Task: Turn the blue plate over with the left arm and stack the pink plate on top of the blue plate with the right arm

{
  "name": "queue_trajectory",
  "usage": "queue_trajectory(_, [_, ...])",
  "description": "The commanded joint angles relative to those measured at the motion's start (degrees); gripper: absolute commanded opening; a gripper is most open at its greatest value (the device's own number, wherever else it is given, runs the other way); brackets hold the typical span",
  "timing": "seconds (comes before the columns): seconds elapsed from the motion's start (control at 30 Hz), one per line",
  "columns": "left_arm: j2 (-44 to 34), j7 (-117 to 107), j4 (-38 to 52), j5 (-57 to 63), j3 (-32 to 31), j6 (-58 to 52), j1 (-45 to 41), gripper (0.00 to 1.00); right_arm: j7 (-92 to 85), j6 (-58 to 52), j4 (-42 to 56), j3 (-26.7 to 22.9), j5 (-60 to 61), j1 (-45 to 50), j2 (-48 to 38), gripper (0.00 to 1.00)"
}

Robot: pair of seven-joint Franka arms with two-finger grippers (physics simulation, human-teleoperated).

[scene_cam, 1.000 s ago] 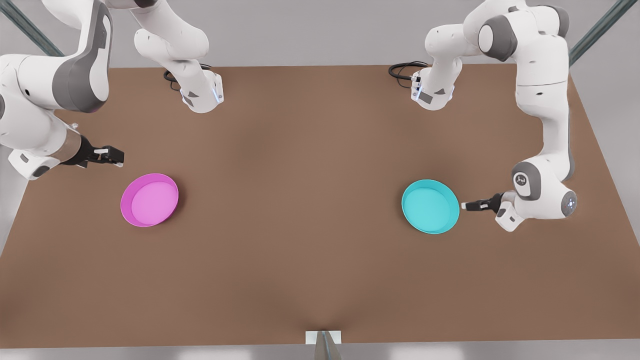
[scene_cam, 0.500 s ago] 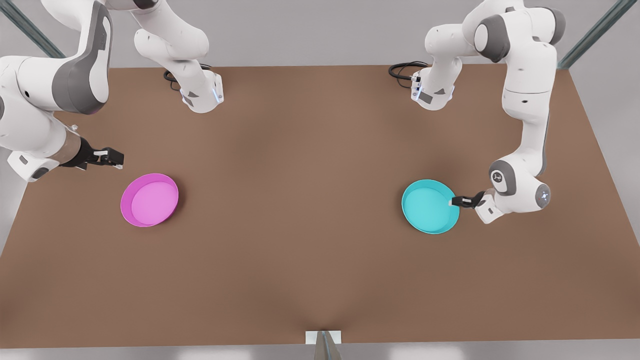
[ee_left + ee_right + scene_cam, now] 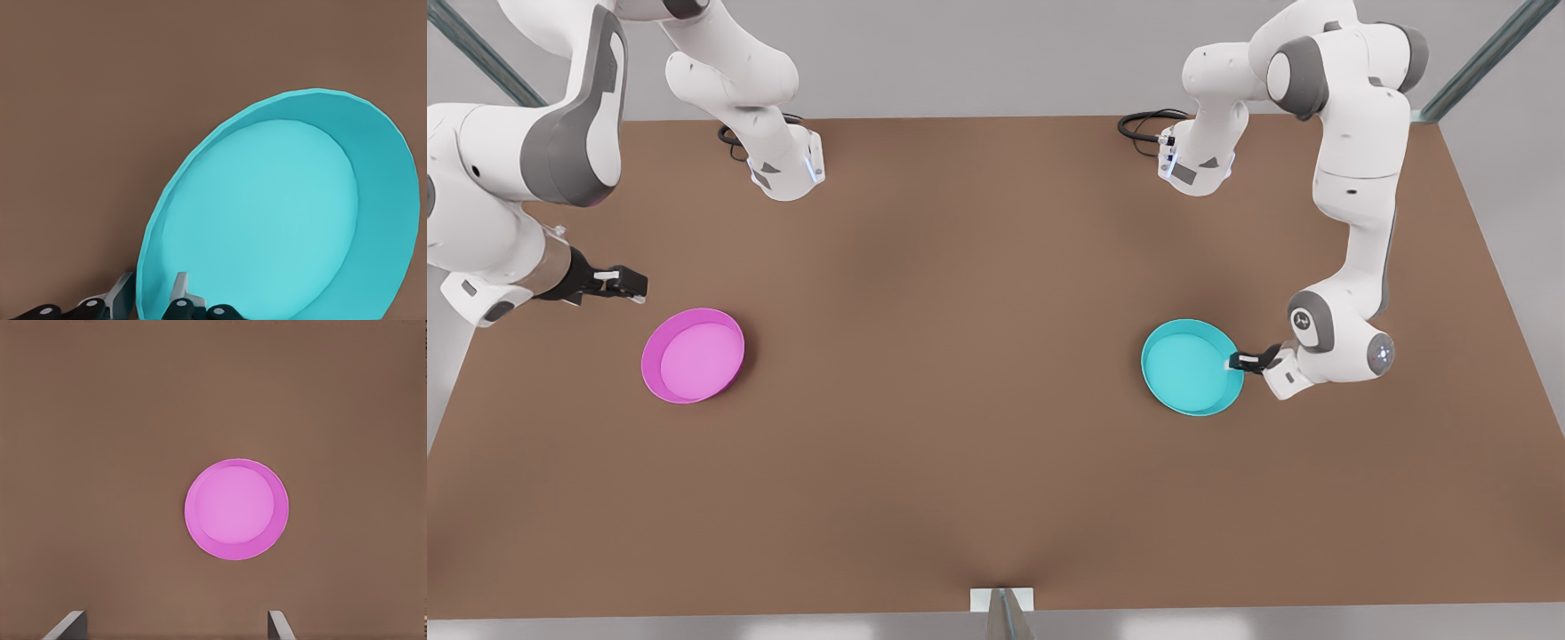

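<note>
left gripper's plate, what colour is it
Cyan-turquoise: the blue plate, its rim between the left gripper fingers, clearest in the left wrist view.

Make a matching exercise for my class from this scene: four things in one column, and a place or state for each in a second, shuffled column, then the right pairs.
1. blue plate
2. pink plate
3. left gripper
4. right gripper

A. open, apart from its plate
B. fingers astride a plate's rim
C. lies at the front view's left
D. lies at the front view's right, open side up

Pairs: 1-D, 2-C, 3-B, 4-A
</note>
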Motion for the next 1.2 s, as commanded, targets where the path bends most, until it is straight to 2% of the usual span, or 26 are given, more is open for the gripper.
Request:
queue_trajectory(0.0, [0.2, -0.8, 0.0, 0.1, 0.0, 0.7, -0.1, 0.46, -0.1, 0.5, -0.1, 0.0, -0.2, 0.0, -0.1, 1.00])
queue_trajectory(0.1, [0.3, -0.8, 0.1, 0.2, 0.0, 0.8, -0.2, 0.43, -0.4, 0.7, -0.7, -0.1, -0.2, 0.2, -1.0, 1.00])
queue_trajectory(0.2, [0.2, -0.9, 0.1, 0.1, 0.0, 1.0, -0.3, 0.27, -0.4, 0.8, -0.6, 0.0, -0.2, 0.4, -0.7, 1.00])
queue_trajectory(0.27, [0.2, -0.8, 0.1, 0.2, 0.0, 1.0, -0.3, 0.22, -0.3, 0.8, -0.5, 0.5, 0.0, 0.3, -0.6, 1.00])
queue_trajectory(0.5, [-1.3, -10.7, 2.1, 0.8, 0.0, 0.8, -2.0, 0.21, -0.4, 0.3, -0.2, 0.5, 0.4, -0.4, -0.6, 1.00])
queue_trajectory(0.67, [-6.3, -19.7, 4.2, 1.9, 0.4, -1.6, -5.2, 0.21, -0.4, 0.2, -0.1, 0.5, 0.1, -0.4, -0.5, 1.00])
queue_trajectory(0.7, [-7.5, -24.0, 7.7, 4.7, 0.9, -5.5, -6.3, 0.21, -0.4, 0.2, -0.1, 0.5, 0.1, -0.5, -0.5, 1.00])
queue_trajectory(0.77, [-5.9, -44.1, 24.8, 21.4, 0.4, -22.2, -10.5, 0.21, -0.4, 0.2, -0.1, 0.1, 0.7, -0.7, -0.5, 1.00])
queue_trajectory(0.8, [-4.7, -52.0, 29.6, 25.7, 0.5, -26.2, -13.8, 0.21, -0.4, 0.2, -0.1, -0.1, 0.8, -0.8, -0.5, 1.00])
queue_trajectory(0.93, [-3.5, -76.3, 39.0, 39.3, 0.5, -32.4, -24.4, 0.21, -0.5, 0.2, -0.1, -0.1, 0.5, -0.8, -0.5, 1.00])
queue_trajectory(1.0, [1.7, -87.3, 46.5, 45.6, 0.8, -32.7, -30.1, 0.21, -0.5, 0.2, -0.1, -0.1, 0.5, -0.7, -0.5, 1.00])
queue_trajectory(1.03, [3.3, -88.3, 48.6, 49.1, 3.7, -32.7, -34.9, 0.21, -0.5, 0.2, -0.1, -0.1, 0.4, -0.6, -0.5, 1.00])
queue_trajectory(1.1, [8.8, -88.0, 51.2, 51.1, 22.7, -31.8, -52.8, 0.21, -0.5, 0.2, -0.1, -0.1, 0.4, -0.6, -0.4, 1.00])
queue_trajectory(1.17, [14.1, -88.3, 52.5, 50.7, 34.4, -31.8, -63.6, 0.21, -0.5, 0.2, -0.1, -0.1, 0.2, -0.5, -0.4, 1.00])
